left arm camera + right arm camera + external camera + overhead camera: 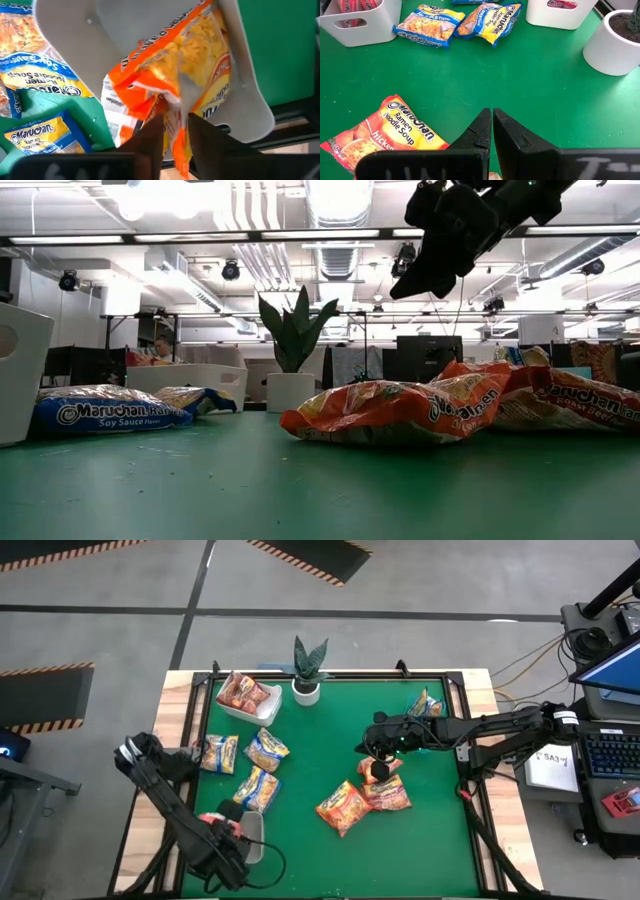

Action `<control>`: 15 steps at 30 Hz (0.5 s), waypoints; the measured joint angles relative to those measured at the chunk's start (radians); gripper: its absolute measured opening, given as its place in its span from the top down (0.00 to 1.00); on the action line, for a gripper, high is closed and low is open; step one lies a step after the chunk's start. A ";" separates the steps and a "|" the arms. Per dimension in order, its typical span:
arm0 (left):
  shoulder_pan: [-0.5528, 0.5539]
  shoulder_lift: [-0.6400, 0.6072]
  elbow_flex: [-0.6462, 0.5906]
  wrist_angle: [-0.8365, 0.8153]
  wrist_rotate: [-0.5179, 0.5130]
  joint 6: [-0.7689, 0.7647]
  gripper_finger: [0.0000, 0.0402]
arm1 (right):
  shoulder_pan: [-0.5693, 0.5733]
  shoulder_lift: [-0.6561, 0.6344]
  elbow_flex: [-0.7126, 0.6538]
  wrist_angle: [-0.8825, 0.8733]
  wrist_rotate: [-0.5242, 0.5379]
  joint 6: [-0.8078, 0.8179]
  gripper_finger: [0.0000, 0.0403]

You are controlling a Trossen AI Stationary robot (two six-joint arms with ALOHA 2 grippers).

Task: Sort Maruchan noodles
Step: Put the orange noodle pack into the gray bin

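Two arms reach over the green table (330,740) from where I watch. My left arm runs along the near-left side, and its gripper (172,131) sits over a white tray (252,837) at the near-left edge. In the left wrist view the jaws are pinched together on an orange noodle packet (175,65) that hangs in that tray. My right arm stretches in from the right, its gripper (493,131) poised above the middle-right of the table; the right wrist view shows its jaws pressed together with nothing between them.

A second white tray (248,698) stands at the far-left corner holding an orange-red packet (243,691), beside a potted plant (307,670) in a white pot.

Loose Maruchan packets lie in two groups. Three blue-and-yellow packets (257,788) lie on the left half, near the left arm. Three orange packets (343,807) cluster right of centre, just below the right gripper, partly overlapping one another; the low view shows them bulging on the table with the gripper well clear above. One more packet (426,704) lies near the far-right corner, partly behind the right arm.
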 joint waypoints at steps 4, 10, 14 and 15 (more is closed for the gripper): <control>-0.002 0.028 0.000 -0.026 0.000 -0.027 0.69 | 0.000 0.000 0.000 0.000 0.000 0.001 0.98; -0.003 0.020 0.006 -0.074 -0.004 -0.077 0.57 | 0.000 0.000 0.000 -0.002 -0.001 0.026 0.98; 0.018 0.011 0.066 -0.074 -0.136 -0.085 0.56 | 0.000 0.000 0.000 -0.005 -0.001 0.048 0.98; 0.025 0.011 0.083 -0.074 -0.180 -0.086 0.56 | 0.000 0.000 0.000 -0.005 -0.002 0.058 0.98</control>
